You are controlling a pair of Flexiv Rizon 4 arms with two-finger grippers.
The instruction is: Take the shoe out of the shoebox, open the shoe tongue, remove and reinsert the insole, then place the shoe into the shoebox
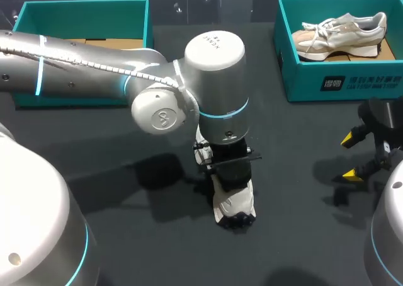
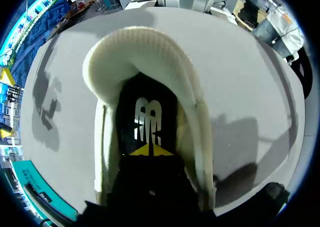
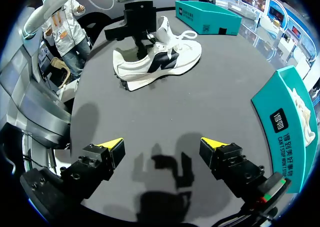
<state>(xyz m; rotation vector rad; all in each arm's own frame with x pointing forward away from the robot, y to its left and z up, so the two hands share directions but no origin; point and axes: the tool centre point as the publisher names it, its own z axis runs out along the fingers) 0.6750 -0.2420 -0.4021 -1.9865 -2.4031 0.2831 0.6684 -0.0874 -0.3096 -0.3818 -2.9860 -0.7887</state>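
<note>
Head view, shoe: the white shoe (image 1: 234,204) stands on the dark tabletop (image 1: 302,235) near the middle, outside both boxes. Its long axis runs away from the camera, heel end nearest.
Head view, arms: the left end effector (image 1: 232,172) is directly over the shoe's opening. The right end effector (image 1: 351,155) is released and well apart to the side, so the left arm is the nearer one.
Head view, boxes: the right shoebox (image 1: 340,84) holds a second, beige shoe (image 1: 343,34). The left shoebox (image 1: 85,9) sits at the far left.
Left wrist view, seen only here: the black insole (image 2: 147,112) lies inside the shoe, and the left end effector is down past the collar, at the insole. Whether it grasps the insole, I cannot tell.
Right wrist view, seen only here: the shoe's side profile, with the laces raised and the left end effector entering at the heel end. Nothing lies between the right arm's own spread jaws.
Judgement: the insole step is in hand, and any pull would go up and out through the opening.
</note>
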